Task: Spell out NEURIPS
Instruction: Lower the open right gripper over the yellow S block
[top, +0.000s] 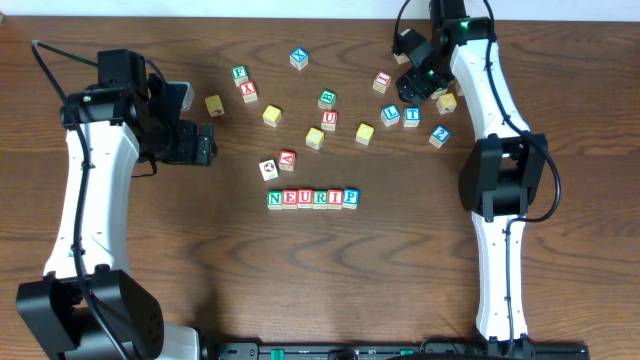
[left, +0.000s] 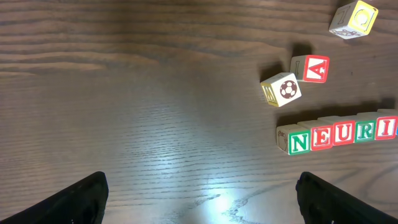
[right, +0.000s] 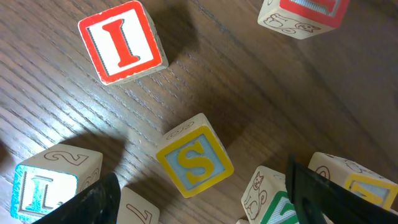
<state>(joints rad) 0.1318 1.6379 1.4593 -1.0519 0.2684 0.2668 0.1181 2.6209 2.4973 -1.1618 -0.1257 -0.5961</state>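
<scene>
A row of cubes reading N, E, U, R, I, P lies at mid-table. The left wrist view shows its N-to-I part. The yellow S cube lies flat on the wood in the right wrist view, between and just ahead of my right gripper's open fingers, which do not touch it. In the overhead view the right gripper hangs over the far-right cluster and hides the S. My left gripper is open and empty at the left; its fingers frame bare wood.
Around the S lie a red I cube, a teal L cube, a green-lettered cube with a cat drawing and a yellow-framed cube. A red A cube and a soccer-ball cube sit above the row. Several loose cubes scatter across the far table.
</scene>
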